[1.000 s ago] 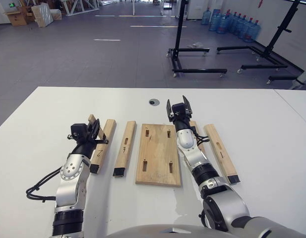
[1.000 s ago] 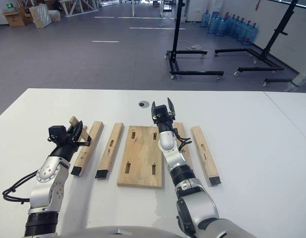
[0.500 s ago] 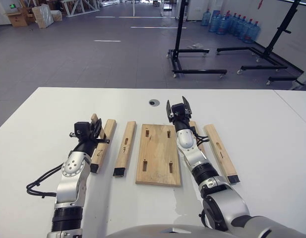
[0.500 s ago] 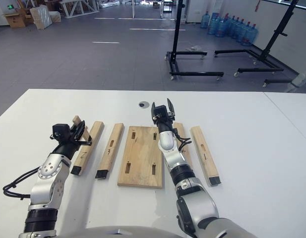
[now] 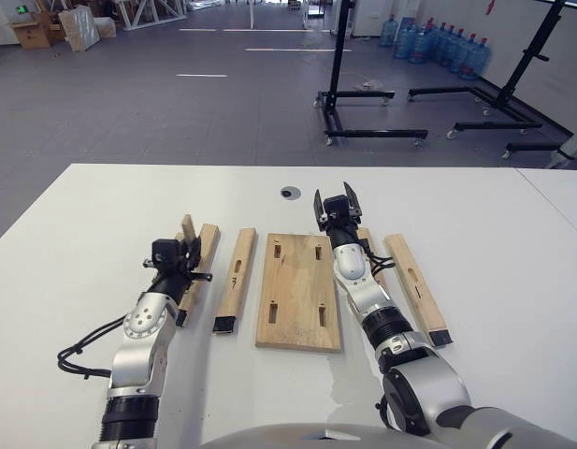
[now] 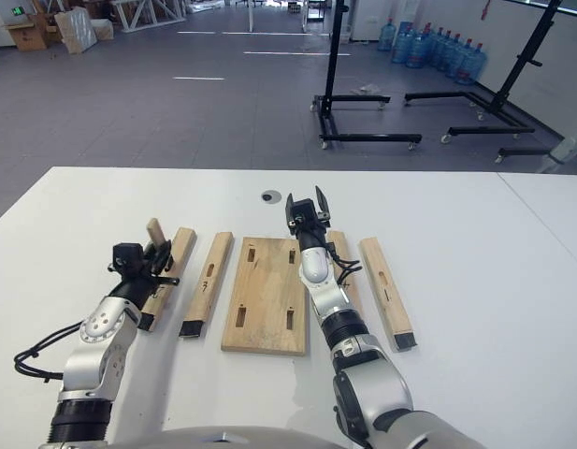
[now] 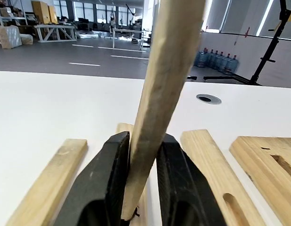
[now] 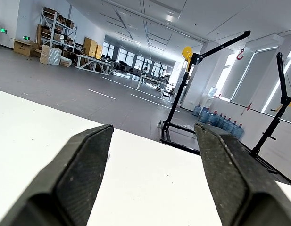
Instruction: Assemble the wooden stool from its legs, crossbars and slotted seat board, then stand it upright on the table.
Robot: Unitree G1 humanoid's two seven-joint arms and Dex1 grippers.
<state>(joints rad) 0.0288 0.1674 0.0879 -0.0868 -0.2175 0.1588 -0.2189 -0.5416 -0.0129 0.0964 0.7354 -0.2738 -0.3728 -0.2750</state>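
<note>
Left claw (image 7: 144, 146), wooden crossbar (image 7: 166, 70), farther inward

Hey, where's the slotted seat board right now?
The seat board lies flat in the middle of the table in the eye views, a wooden leg just left of it and the right gripper by its far right corner.

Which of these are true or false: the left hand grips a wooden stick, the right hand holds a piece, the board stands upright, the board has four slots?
1. The left hand is clamped on a wooden stick. True.
2. The right hand holds a piece. False: it is open and empty, over the far end of the board.
3. The board stands upright. False: it lies flat on the table.
4. The board has four slots. True.
</note>
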